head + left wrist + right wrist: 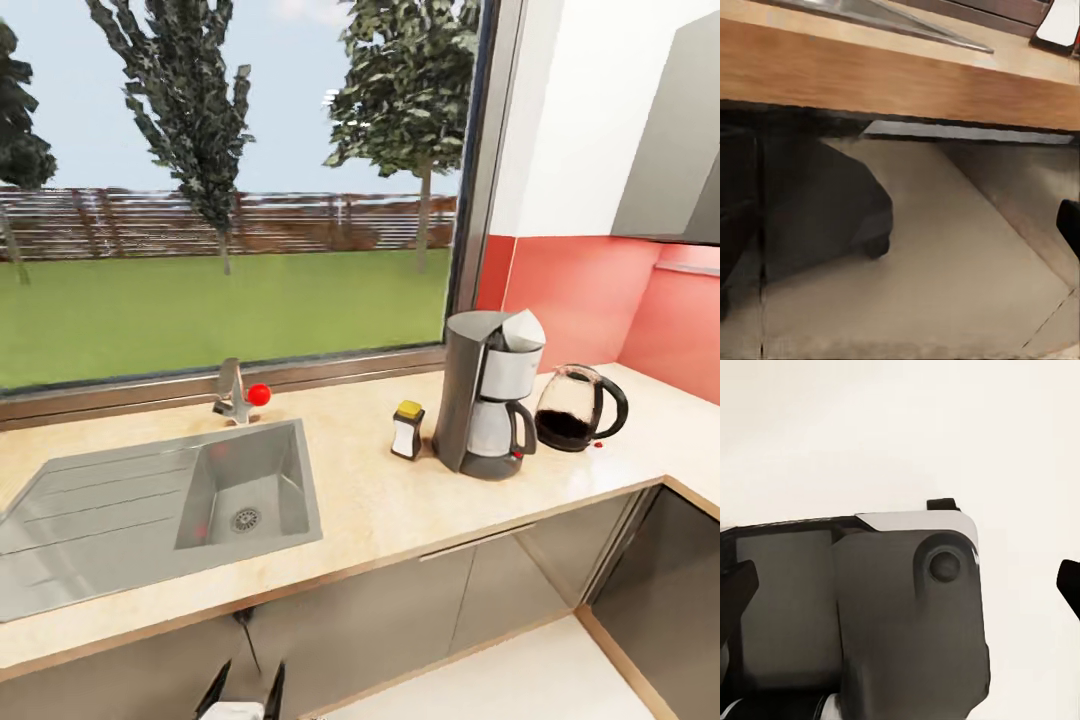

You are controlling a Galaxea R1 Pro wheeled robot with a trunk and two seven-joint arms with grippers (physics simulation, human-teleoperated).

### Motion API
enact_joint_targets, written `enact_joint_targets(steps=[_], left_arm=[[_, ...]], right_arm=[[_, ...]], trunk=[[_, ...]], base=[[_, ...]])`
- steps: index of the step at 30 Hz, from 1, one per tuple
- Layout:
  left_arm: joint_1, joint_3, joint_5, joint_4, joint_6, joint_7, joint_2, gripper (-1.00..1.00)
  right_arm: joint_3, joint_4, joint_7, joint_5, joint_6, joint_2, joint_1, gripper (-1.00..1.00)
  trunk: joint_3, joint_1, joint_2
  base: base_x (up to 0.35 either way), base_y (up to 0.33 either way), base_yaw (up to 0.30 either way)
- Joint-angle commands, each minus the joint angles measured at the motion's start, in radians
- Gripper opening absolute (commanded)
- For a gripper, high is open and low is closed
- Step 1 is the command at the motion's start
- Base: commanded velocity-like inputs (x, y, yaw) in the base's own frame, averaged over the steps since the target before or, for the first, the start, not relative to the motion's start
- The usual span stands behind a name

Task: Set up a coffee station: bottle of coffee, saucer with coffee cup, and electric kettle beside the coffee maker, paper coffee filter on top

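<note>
Coffee maker of grey metal with a glass jug (490,395) stands on the beige stone countertop (380,500), at the right. Just left of it is the small coffee bottle with yellow lid (407,429); just right, the dark glass electric kettle (578,408). I see no saucer or cup, so I judge they must be fetched next; better to turn the base slowly and keep the arms low.

Left gripper (240,693) hangs near the cabinet front, its fingers apart. Right gripper's fingertips (1069,581) seem apart, nothing between.

Steel sink (150,505) lies left, under a large garden window.

Coffee maker (490,395) between bottle (407,429), kettle (578,407)
</note>
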Motion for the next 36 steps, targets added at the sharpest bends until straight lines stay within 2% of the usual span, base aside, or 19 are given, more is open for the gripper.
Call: enact_joint_targets(steps=[1,4,6,9,13,16,21,24,28,31,33,34,35,36], left_arm=[[0.024,0.008,0.016,0.002,-0.008,-0.007,0.001,1.0],[0.075,0.056,0.021,0.033,-0.012,-0.008,0.005,1.0],[0.101,0.087,0.022,0.087,-0.016,-0.008,0.012,1.0],[0.133,0.115,0.022,0.185,-0.017,-0.008,0.029,1.0],[0.144,0.138,0.025,0.34,-0.018,-0.007,0.041,1.0],[0.141,0.173,0.025,0.469,-0.016,-0.007,0.052,1.0],[0.142,0.259,0.025,0.562,-0.005,0.001,0.081,1.0],[0.142,0.3,0.023,0.6,0.013,0.036,0.092,1.0],[0.142,0.317,0.019,0.648,0.113,0.118,0.1,1.0],[0.143,0.31,0.011,0.659,0.326,0.162,0.113,1.0],[0.142,0.309,0.003,0.659,0.439,0.167,0.122,1.0],[0.142,0.308,0.0,0.659,0.467,0.167,0.125,1.0],[0.14,0.301,-0.018,0.659,0.547,0.169,0.134,1.0],[0.14,0.295,-0.036,0.659,0.594,0.172,0.139,1.0]], right_arm=[[0.009,0.001,-0.002,-0.01,-0.004,0.0,-0.001,1.0],[0.009,0.001,-0.002,-0.01,-0.004,0.0,0.0,1.0],[0.009,0.001,-0.002,-0.01,-0.004,0.0,-0.001,1.0],[0.009,0.001,-0.002,-0.01,-0.004,0.0,-0.001,1.0],[0.009,0.001,-0.002,-0.01,-0.004,0.0,0.0,1.0],[0.01,0.001,-0.002,-0.01,-0.004,0.0,-0.001,1.0],[0.009,0.002,-0.006,-0.007,-0.003,-0.003,-0.001,1.0],[0.009,0.002,-0.006,-0.007,-0.001,-0.009,-0.001,1.0],[0.009,0.002,-0.005,0.0,0.001,-0.013,-0.001,1.0],[0.01,0.002,-0.005,0.058,0.001,-0.012,0.0,1.0],[0.01,0.002,-0.005,0.089,0.0,-0.012,0.0,1.0],[0.01,0.002,-0.005,0.096,0.0,-0.012,0.0,1.0],[0.01,0.002,-0.005,0.112,0.001,-0.011,0.0,1.0],[0.01,0.002,-0.005,0.119,0.001,-0.011,0.0,1.0]], trunk=[[-0.002,0.001,-0.002],[-0.002,0.001,-0.002],[-0.002,0.001,-0.002],[-0.002,0.001,-0.002],[-0.002,0.001,-0.002],[-0.002,0.001,-0.002],[-0.002,0.001,-0.002],[-0.002,0.001,-0.002],[-0.002,0.001,-0.002],[-0.002,0.001,-0.002],[-0.002,0.001,-0.002],[-0.002,0.001,-0.002],[-0.002,0.001,-0.002],[-0.002,0.001,-0.002]], base=[[0.0,0.0,0.278],[0.0,0.0,0.278],[0.0,0.0,0.278],[0.0,0.0,0.278],[0.0,0.0,0.278],[0.0,0.0,0.279],[0.0,0.0,0.279],[0.0,0.0,0.279],[0.0,0.0,0.279],[0.0,0.0,0.28],[0.0,0.0,0.281],[0.0,0.0,0.281],[0.0,0.0,0.281],[0.0,0.0,0.281]])
